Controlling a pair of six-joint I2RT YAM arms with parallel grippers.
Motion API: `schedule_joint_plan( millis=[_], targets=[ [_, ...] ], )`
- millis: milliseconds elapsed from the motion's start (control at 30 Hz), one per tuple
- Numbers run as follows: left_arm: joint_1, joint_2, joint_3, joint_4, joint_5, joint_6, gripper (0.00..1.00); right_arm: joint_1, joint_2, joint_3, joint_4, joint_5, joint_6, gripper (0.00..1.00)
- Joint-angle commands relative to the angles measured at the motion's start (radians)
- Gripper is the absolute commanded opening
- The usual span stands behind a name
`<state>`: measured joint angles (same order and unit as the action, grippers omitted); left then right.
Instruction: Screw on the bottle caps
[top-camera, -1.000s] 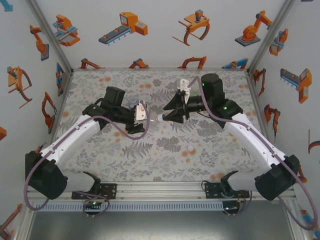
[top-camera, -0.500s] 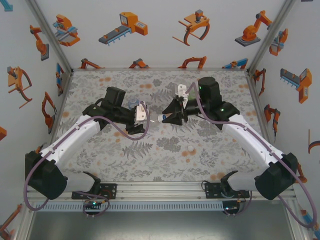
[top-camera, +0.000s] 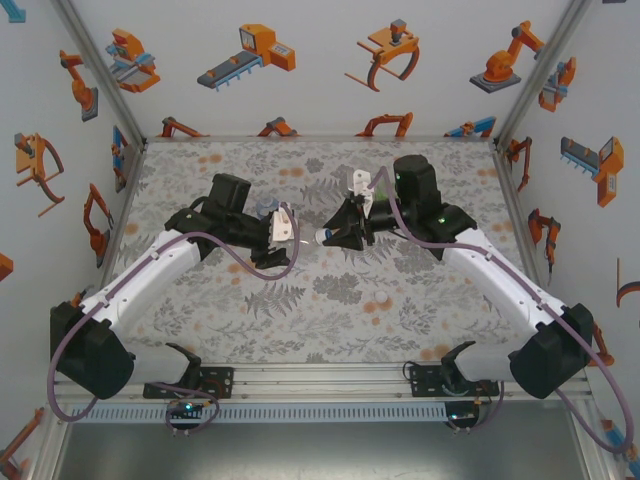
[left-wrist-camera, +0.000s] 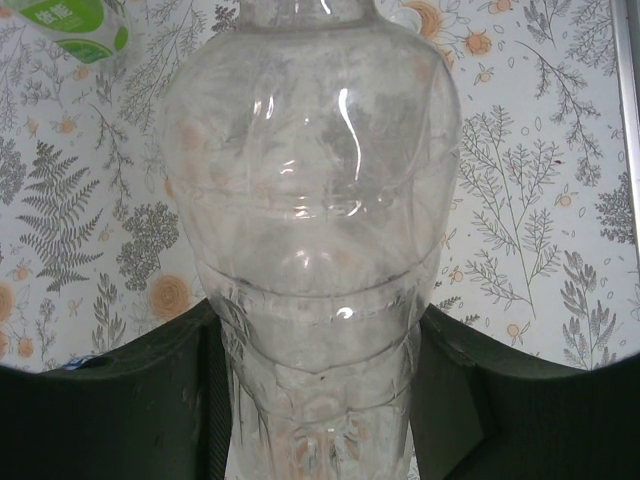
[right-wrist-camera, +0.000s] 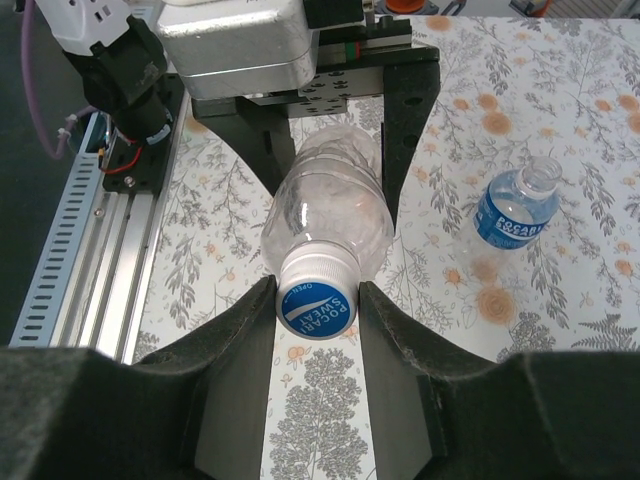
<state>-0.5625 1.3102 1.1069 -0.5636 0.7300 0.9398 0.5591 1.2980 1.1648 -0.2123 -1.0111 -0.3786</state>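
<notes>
right wrist view looks straight along the right pincer (right-wrist-camera: 318, 310). Its two dark fingers (right-wrist-camera: 235, 380) press against either side of the blue cap (right-wrist-camera: 316, 285), so it is clamped on that cap. the cap sits on the neck of the clear bottle (right-wrist-camera: 330, 215), which lies roughly level above the table (right-wrist-camera: 560, 90) with its mouth towards this camera. behind it the left pincer (right-wrist-camera: 338, 195) is closed around the bottle's body, one black finger on each side. to the right, well apart from the held bottle, the blue-labelled bottle (right-wrist-camera: 515, 225) stands upright on the table with its neck open and no cap on it. a metal rail (right-wrist-camera: 85, 260) runs along the table edge at the left.

left wrist view has the clear bottle rising between the left pincer's fingers, which touch its lower body on both sides. part of a green-labelled bottle (left-wrist-camera: 85, 25) shows at the top left corner; whether it stands or lies i cannot tell.

top external view shows both arms meeting over the middle of the table, pincers facing each other with the bottle spanning between them. a white cap (top-camera: 381, 298) lies alone on the table, nearer the arm bases and to the right of the pincers.
</notes>
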Motion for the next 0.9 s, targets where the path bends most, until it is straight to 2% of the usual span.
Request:
schedule_joint_plan(
  millis=[0,133,233,333,433,600,800,867],
  targets=[
    [-0.005,-0.019,0.014,-0.023,0.037,0.026,0.0,0.008,-0.012,-0.007,0.006,0.02,-0.013,0.39],
    [-0.005,-0.017,0.017,-0.023,0.038,0.024,0.0,0.013,-0.014,-0.007,0.012,0.038,0.013,0.38],
    [-0.004,-0.018,0.014,-0.023,0.036,0.027,0.0,0.016,-0.023,-0.012,0.01,0.057,0.043,0.28],
    [-0.005,-0.015,0.017,-0.023,0.036,0.022,0.0,0.019,-0.035,-0.026,0.042,0.123,0.171,0.16],
    [-0.006,-0.013,0.017,-0.023,0.03,0.024,0.0,0.019,-0.04,-0.042,0.092,0.234,0.408,0.0],
    [-0.005,-0.011,0.02,-0.024,0.009,0.025,0.0,0.022,-0.028,-0.038,0.074,0.475,0.967,0.0],
    [-0.006,-0.009,0.019,-0.023,0.011,0.022,0.0,0.021,-0.024,-0.067,0.043,0.561,1.489,0.0],
    [-0.005,-0.009,0.02,-0.022,0.011,0.022,0.0,0.022,-0.021,-0.069,0.027,0.562,1.571,0.0]
  ],
)
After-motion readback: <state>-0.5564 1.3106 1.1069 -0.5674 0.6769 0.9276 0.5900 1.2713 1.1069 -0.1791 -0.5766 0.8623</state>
